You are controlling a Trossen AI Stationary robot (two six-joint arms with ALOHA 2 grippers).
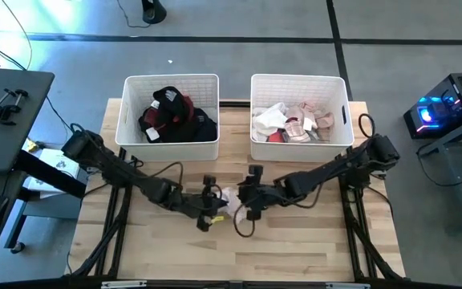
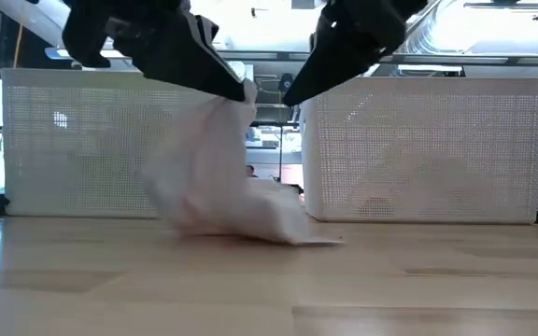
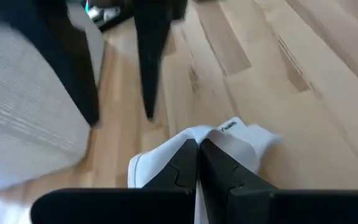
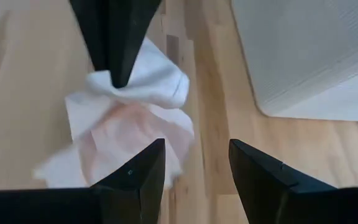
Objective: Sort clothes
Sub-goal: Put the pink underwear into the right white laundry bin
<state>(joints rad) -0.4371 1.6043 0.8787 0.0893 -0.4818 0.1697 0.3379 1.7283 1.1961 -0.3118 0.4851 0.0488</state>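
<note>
Mid-worktop, just in front of the two white perforated plastic bins [image 1: 172,140], the left gripper [image 3: 197,163] has its fingers pinched on a white, pink-tinged cloth garment [image 2: 222,191]. The right gripper [image 4: 194,165] waits beside it, fingers spread. Pick-up in hand; next likely lift toward the light-clothes bin [image 1: 301,144].

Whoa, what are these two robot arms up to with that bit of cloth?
They are sorting clothes into two white bins. The left claw is shut on a white garment and holds part of it up off the wooden table, between the bins. The right claw waits open beside it. The left bin holds dark clothes, the right bin light ones.
</note>
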